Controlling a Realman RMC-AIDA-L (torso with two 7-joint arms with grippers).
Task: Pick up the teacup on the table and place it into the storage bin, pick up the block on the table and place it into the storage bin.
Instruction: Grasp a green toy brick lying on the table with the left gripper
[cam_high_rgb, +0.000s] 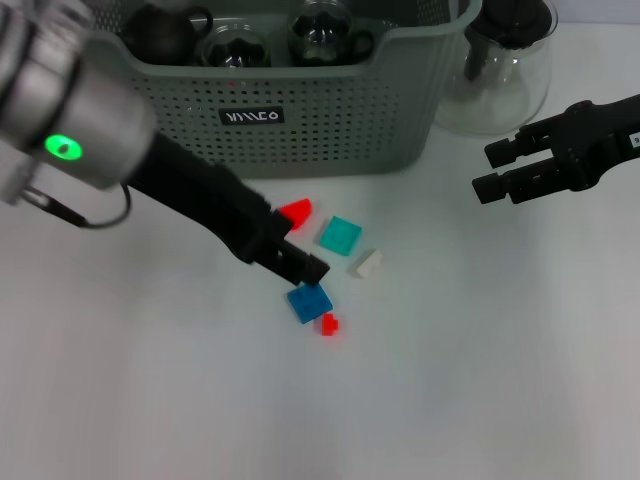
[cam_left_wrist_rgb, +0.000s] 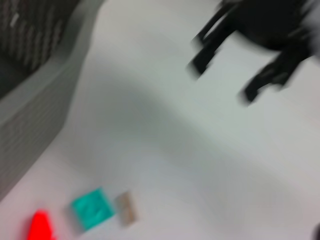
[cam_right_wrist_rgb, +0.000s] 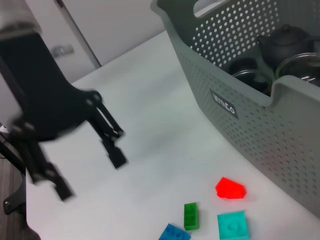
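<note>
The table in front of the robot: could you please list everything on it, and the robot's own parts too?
Table: one, white.
Bin: one, grey-green, at the back of the table.
Dark teapot: one, black, in the bin.
Glass vessels: at least two, clear, in the bin.
Glass teapot: one, clear with a black lid, right of the bin.
Red wedge: one, in front of the bin.
Teal block: one, right of the red wedge.
White block: one, small, beside the teal block.
Blue block: one, nearest the left hand.
Small red block: one, touching the blue block.
Green block: one, beside the blue block, seen only in the right wrist view.
Left hand: black, open, over the blocks.
Right hand: black, open, in front of the glass teapot.
</note>
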